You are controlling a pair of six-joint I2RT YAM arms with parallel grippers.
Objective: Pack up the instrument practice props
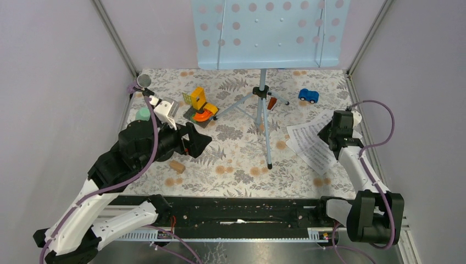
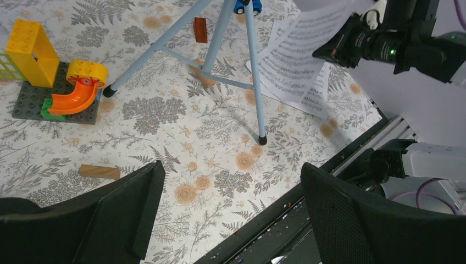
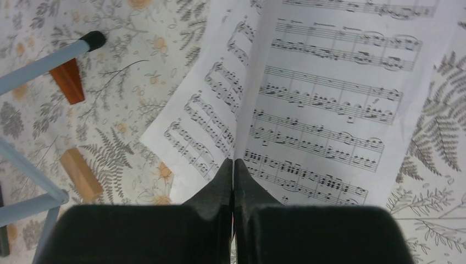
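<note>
From above, my right gripper (image 1: 328,135) hangs by the right edge of the table (image 1: 242,168). The sheet-music pages (image 1: 306,146) lie right under it, and their long sides slant toward the near right corner. My right arm is much the nearer one. My left gripper (image 1: 201,142) is over the left side, well apart from the pages. The music rack (image 1: 269,33) stands between us on its tripod legs (image 1: 267,137), near the far edge. From my left wrist, I see my two left fingers (image 2: 123,206) spread as wide as they go, with nothing between them. Across the table one page is lifted off the table, and my right gripper has it by its edge. Another page lies flat under it. From my right wrist, my right fingers are pressed tight together, and the paper goes right into the pinch. I think only the top page is caught, but the tips hide that spot, so I can't be sure. The pages are white, thin and bendy, with rows of black notes, and the held one curves. So the page is straight ahead of my right fingertips, touching them. I guess the next move is to lift it away gently, so it does not slip.
</note>
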